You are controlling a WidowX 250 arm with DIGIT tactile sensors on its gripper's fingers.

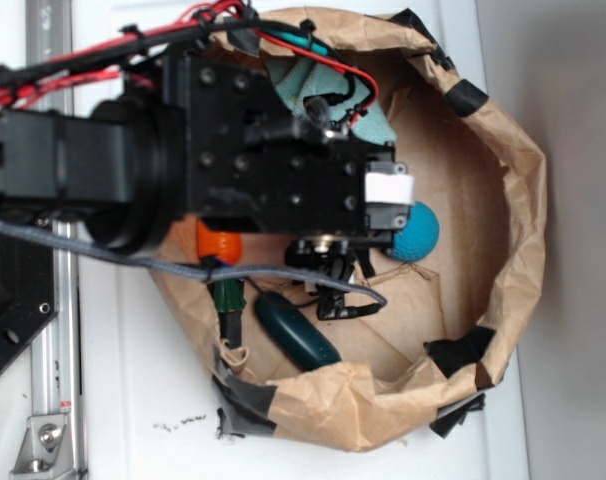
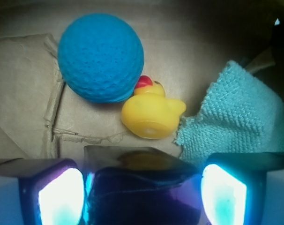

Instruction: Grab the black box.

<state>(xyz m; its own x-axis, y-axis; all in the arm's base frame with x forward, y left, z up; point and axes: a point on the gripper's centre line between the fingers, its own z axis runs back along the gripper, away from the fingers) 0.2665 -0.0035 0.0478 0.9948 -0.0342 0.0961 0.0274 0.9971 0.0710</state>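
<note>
The black box (image 2: 142, 187) is glossy, mirrors the yellow duck on its top face, and fills the space between my two lit fingers at the bottom of the wrist view. My gripper (image 2: 142, 190) stands shut on it, with the left pad (image 2: 62, 197) and the right pad (image 2: 224, 192) against its sides. In the exterior view the arm reaches down into the brown paper bag (image 1: 513, 200), and the gripper (image 1: 333, 275) hides the box.
A blue ball (image 2: 100, 57) and a yellow duck (image 2: 151, 112) lie just ahead of the fingers, with a teal cloth (image 2: 235, 112) to the right. A dark green oblong toy (image 1: 295, 330) and an orange toy (image 1: 218, 243) lie in the bag. The bag walls stand all around.
</note>
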